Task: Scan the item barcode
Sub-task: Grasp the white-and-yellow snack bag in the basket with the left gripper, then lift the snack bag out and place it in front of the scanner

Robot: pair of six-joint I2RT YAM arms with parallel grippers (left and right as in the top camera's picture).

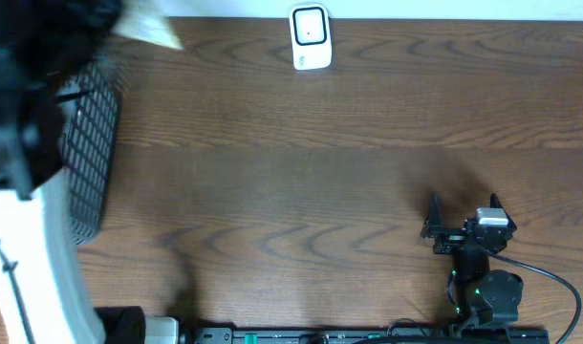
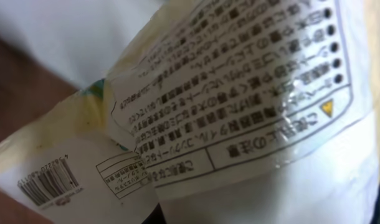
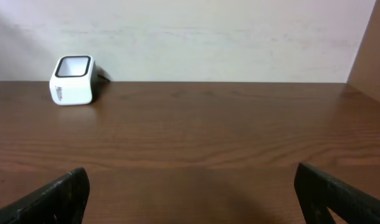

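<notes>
Left gripper (image 1: 98, 27) is clamping tight on a printed plastic packet (image 2: 252, 124), holding it up well left of the white barcode scanner (image 1: 309, 38). Overhead it's mostly a blur there. The wrist cam is getting filled by the packet's back label, and its barcode (image 2: 47, 183) is showing down at the lower-left corner. Right gripper (image 1: 464, 204) is sitting with jaws spread wide, grasping nothing, fingers (image 3: 53, 199) off the wooden table (image 1: 272, 191), well right of the scanner and nearer my side.

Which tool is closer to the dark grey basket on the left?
Left. The left tool, shut on a white printed packet, is raised beside the dark grey basket; the right tool sits open far across the table.
</notes>
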